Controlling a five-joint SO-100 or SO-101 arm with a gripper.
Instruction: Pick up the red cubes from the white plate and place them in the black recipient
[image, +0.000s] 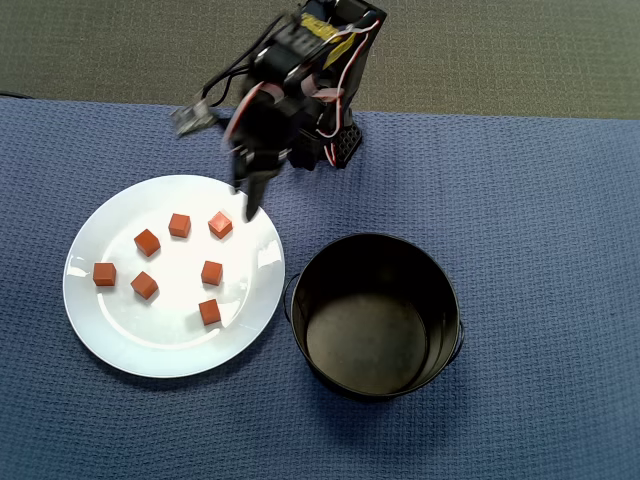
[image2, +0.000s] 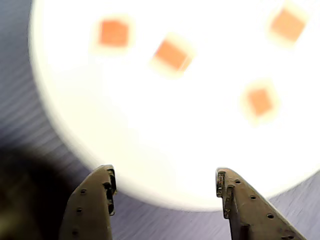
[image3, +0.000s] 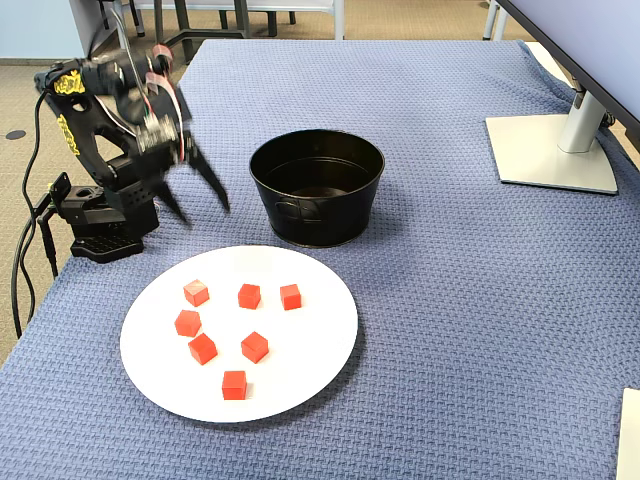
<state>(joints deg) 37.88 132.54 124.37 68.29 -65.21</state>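
Several small red cubes (image: 211, 272) lie spread on the white plate (image: 170, 335), left of the black pot (image: 365, 345), which is empty. My gripper (image: 244, 200) hovers open and empty over the plate's far edge, close to the cube nearest it (image: 220, 224). In the wrist view the open gripper (image2: 164, 175) frames the plate's rim (image2: 200, 145), with blurred cubes (image2: 171, 54) further in. In the fixed view the gripper (image3: 200, 207) hangs above the cloth between the plate (image3: 305, 350), its cubes (image3: 249, 296) and the pot (image3: 317, 200).
A blue woven cloth (image: 540, 250) covers the table. The arm's base (image3: 100, 225) stands at the table's left edge in the fixed view. A monitor stand (image3: 550, 150) sits at the far right there.
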